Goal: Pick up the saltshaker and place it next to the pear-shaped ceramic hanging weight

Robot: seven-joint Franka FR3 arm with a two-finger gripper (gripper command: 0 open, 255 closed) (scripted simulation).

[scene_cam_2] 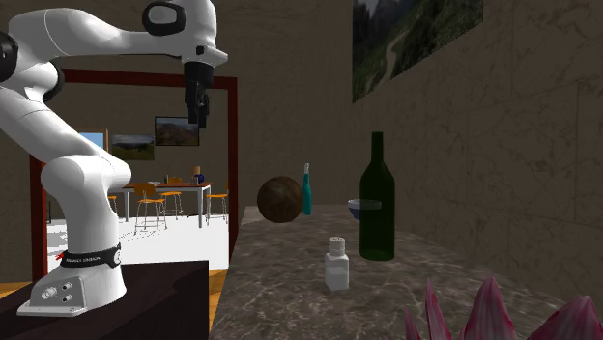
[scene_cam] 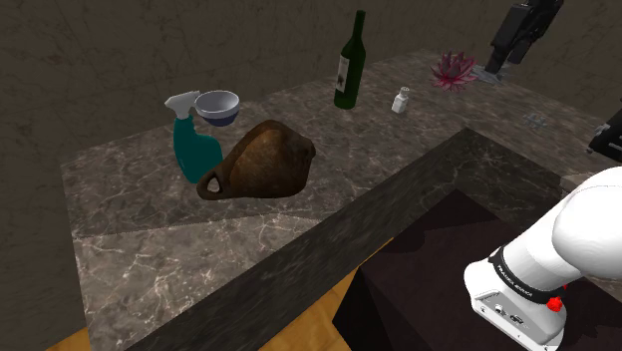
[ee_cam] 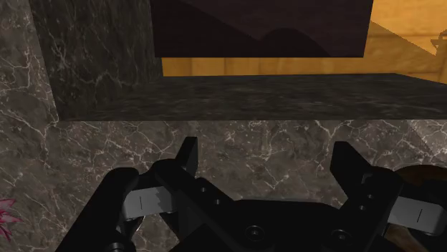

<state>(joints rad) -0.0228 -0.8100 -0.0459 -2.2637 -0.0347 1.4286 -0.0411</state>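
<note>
A dark marble countertop (scene_cam: 120, 209) carried six items. A teal spray bottle (scene_cam: 192, 150), a bowl (scene_cam: 217, 106) and a brown pear-shaped weight (scene_cam: 261, 162) stood grouped. A green bottle (scene_cam: 350, 65), a white saltshaker (scene_cam: 402, 100) and a pink flower (scene_cam: 454, 70) stood farther along.

Bare counter (scene_cam: 130, 229) along stand-side edge, by brown weight (scene_cam: 261, 162). Its wall side crowded: spray bottle (scene_cam: 194, 150), bowl (scene_cam: 217, 105). The saltshaker (scene_cam: 402, 100) stands between green bottle (scene_cam: 350, 62) and pink plant (scene_cam: 454, 70), touching neither.

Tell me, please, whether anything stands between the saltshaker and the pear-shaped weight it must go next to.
Nothing visible does. Bare counter lies between the saltshaker and the brown weight. The green bottle stands close beside the saltshaker, just off that line.
</note>
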